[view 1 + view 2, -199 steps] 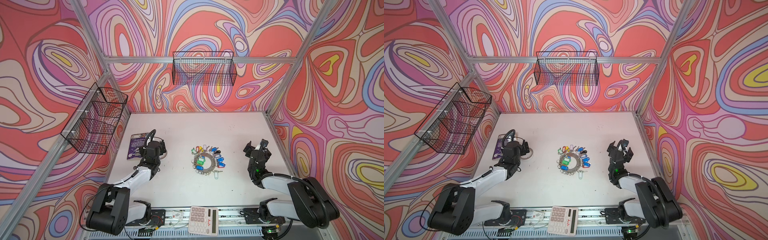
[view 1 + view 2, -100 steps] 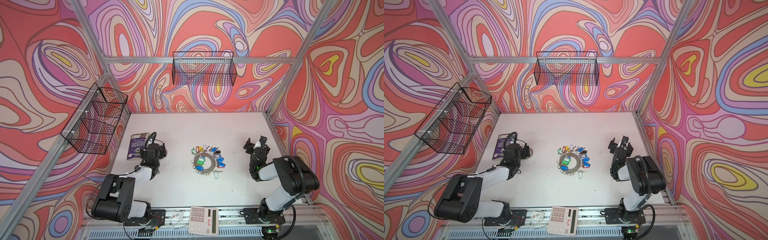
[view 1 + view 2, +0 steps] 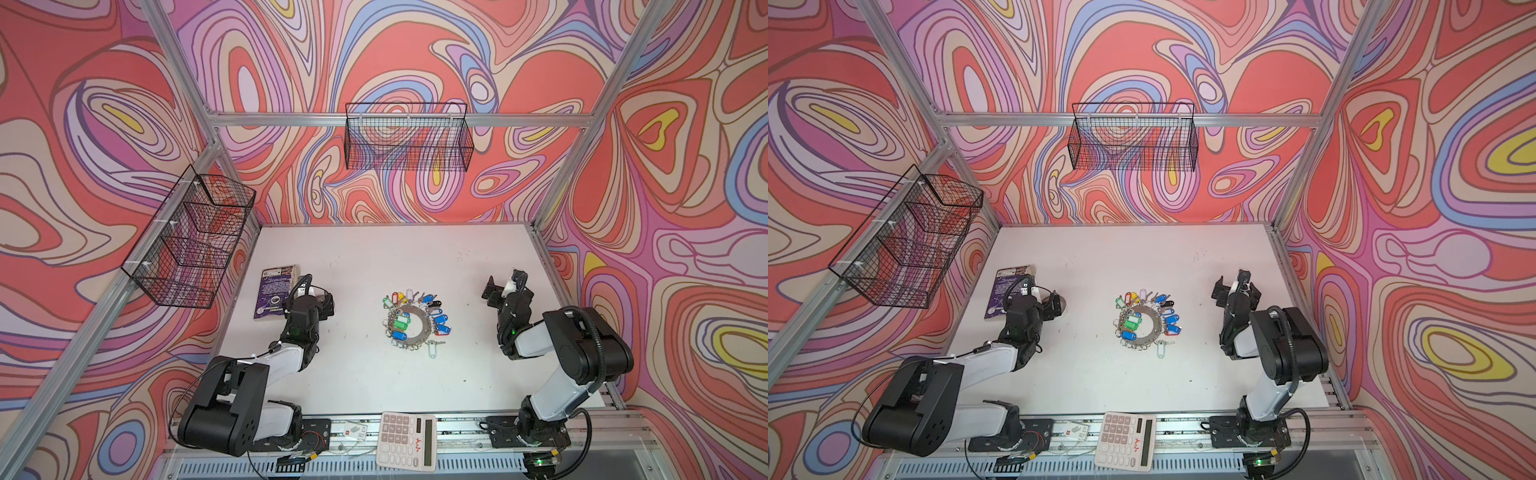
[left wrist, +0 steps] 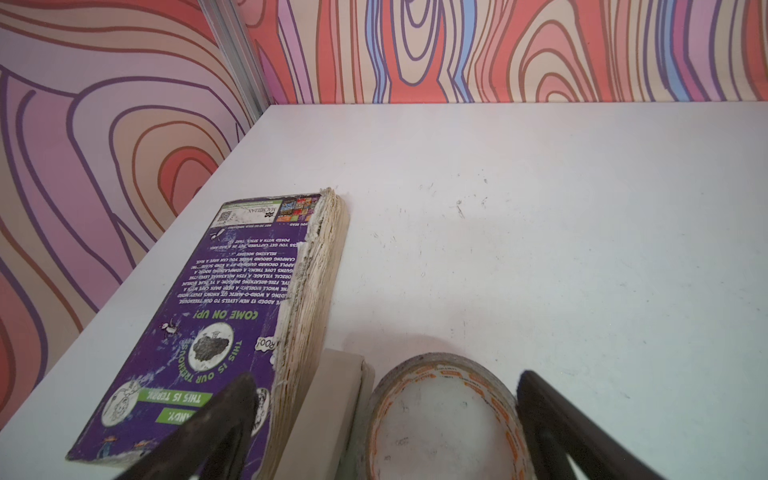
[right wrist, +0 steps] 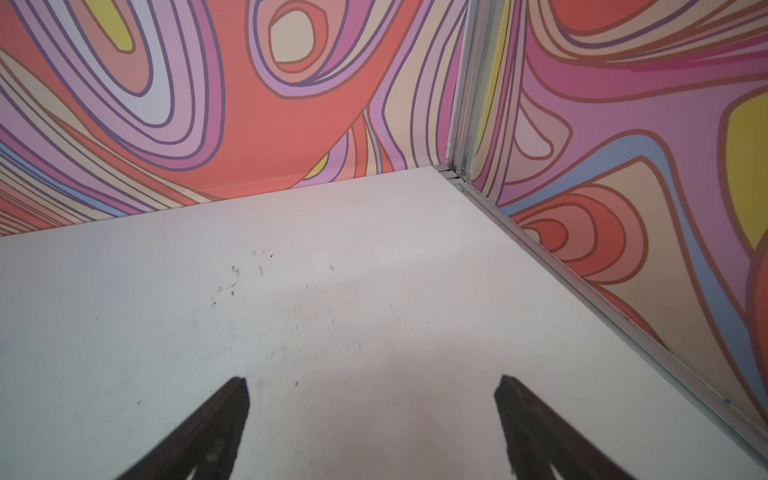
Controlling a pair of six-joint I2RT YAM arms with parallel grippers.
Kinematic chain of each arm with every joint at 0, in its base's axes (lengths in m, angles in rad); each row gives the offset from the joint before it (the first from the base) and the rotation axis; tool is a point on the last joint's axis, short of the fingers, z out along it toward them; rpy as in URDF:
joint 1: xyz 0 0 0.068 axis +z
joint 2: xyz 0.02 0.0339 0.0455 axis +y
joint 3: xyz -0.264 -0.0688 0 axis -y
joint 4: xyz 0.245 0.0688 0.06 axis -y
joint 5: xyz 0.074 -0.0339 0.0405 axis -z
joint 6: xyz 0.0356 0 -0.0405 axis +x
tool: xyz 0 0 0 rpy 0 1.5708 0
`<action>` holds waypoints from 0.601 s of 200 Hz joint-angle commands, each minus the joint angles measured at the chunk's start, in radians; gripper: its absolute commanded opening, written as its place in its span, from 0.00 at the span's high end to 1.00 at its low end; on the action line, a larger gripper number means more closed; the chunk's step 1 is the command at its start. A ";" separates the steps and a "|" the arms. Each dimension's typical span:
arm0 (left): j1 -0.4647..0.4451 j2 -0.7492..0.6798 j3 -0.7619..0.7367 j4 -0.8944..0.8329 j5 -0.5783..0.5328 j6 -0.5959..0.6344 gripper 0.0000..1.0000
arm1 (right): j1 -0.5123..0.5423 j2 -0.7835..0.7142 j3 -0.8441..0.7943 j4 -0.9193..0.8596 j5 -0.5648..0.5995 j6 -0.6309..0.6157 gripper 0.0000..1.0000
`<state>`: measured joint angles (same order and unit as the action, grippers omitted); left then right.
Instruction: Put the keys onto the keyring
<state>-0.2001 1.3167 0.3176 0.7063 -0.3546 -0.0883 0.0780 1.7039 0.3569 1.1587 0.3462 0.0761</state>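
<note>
The keyring (image 3: 420, 336) (image 3: 1153, 329), a flat grey disc with a wide hole, lies mid-table in both top views. The keys (image 3: 416, 298) (image 3: 1144, 298), with coloured tags, fan round its rim, and some tags lie in the hole. One white-tagged key (image 3: 433, 351) (image 3: 1160, 351) lies just off the near rim. My left gripper (image 3: 312, 291) (image 4: 385, 377) is open at the left. One of its fingers is over a book, the other beside a tape roll. My right gripper (image 3: 505, 282) (image 5: 372, 379) is open over bare table at the right.
A purple book (image 3: 275, 293) (image 4: 232, 307), a beige block (image 4: 332, 399) and a translucent tape roll (image 4: 440, 407) lie at the left gripper. A calculator (image 3: 407, 440) sits on the front rail. Wire baskets (image 3: 409, 141) (image 3: 191, 241) hang on the back and left walls.
The right arm's gripper has come down and edged slightly toward the back wall. The left arm has shifted only a little. Both grippers stay open. The keys and keyring have not moved.
</note>
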 commanded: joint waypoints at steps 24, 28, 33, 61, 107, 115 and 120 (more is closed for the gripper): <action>0.000 -0.083 0.004 0.004 -0.114 0.125 0.00 | -0.003 0.005 0.010 0.017 -0.007 -0.019 0.02; 0.009 -0.077 0.000 0.016 -0.100 0.119 0.00 | -0.004 0.005 0.010 0.018 -0.007 -0.019 0.02; 0.016 -0.056 -0.014 0.066 -0.092 0.121 0.00 | -0.003 0.005 0.010 0.018 -0.007 -0.018 0.02; 0.050 0.181 -0.033 0.364 -0.035 0.131 0.00 | -0.004 0.005 0.010 0.018 -0.007 -0.019 0.02; 0.100 0.240 0.039 0.256 0.057 0.092 0.00 | -0.004 0.005 0.011 0.016 -0.006 -0.018 0.02; 0.102 0.250 0.031 0.285 0.057 0.100 0.00 | -0.003 0.005 0.011 0.015 -0.007 -0.018 0.02; 0.101 0.242 0.036 0.258 0.057 0.093 0.00 | -0.004 0.005 0.011 0.015 -0.007 -0.018 0.02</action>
<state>-0.1104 1.5661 0.3225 0.9371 -0.3256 0.0216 0.0780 1.7039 0.3584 1.1587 0.3428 0.0708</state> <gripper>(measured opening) 0.997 0.982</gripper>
